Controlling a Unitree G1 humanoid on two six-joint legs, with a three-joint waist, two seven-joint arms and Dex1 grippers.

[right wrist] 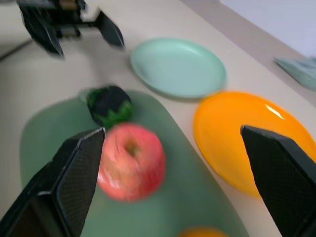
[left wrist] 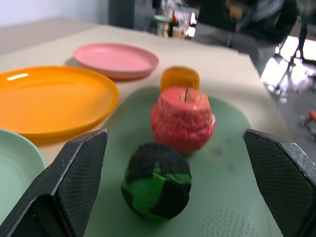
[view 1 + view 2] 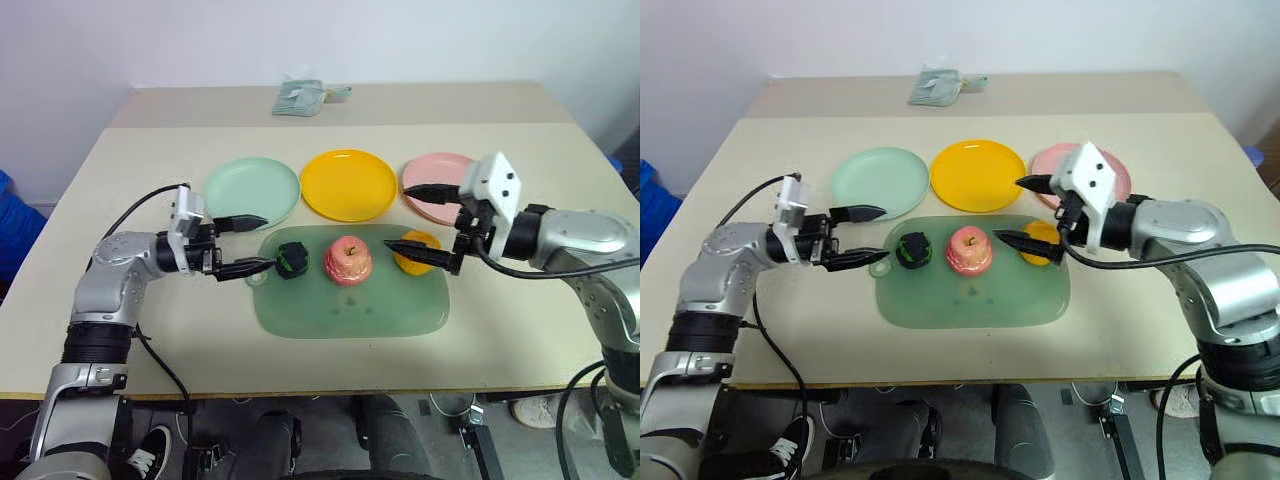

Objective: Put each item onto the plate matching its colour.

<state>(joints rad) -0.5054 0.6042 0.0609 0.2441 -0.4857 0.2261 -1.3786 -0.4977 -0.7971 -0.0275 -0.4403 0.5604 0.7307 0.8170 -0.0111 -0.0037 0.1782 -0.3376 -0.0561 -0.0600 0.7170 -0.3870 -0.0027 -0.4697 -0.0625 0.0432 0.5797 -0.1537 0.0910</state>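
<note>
Left eye view had the three items lined up on the green mat (image 3: 350,310): the green-and-black object (image 3: 292,259) nearest the robot's left, the pink-red apple (image 3: 348,260) in the middle, the orange fruit (image 3: 417,250) on the robot's right. Beyond the mat sat the mint plate (image 3: 253,192), the yellow plate (image 3: 349,184) and the pink plate (image 3: 437,185), all bare, so nothing had been sorted.

The left end effector (image 3: 249,246) came in level from the side with its fingers spread wide and nothing between them, lined up just beside the green-and-black object. That looked like a straight approach to the item whose matching plate lay closest behind it.

The right end effector (image 3: 423,221) hung wide open and empty as well, its lower finger over the orange fruit. It was not touching the fruit, though in the view the finger covered part of it. Its wrist view looked past the apple toward the yellow plate, which suited a short carry across.

The folded cloth (image 3: 300,97) lay at the far edge of the desk (image 3: 160,330), well apart from the action.
</note>
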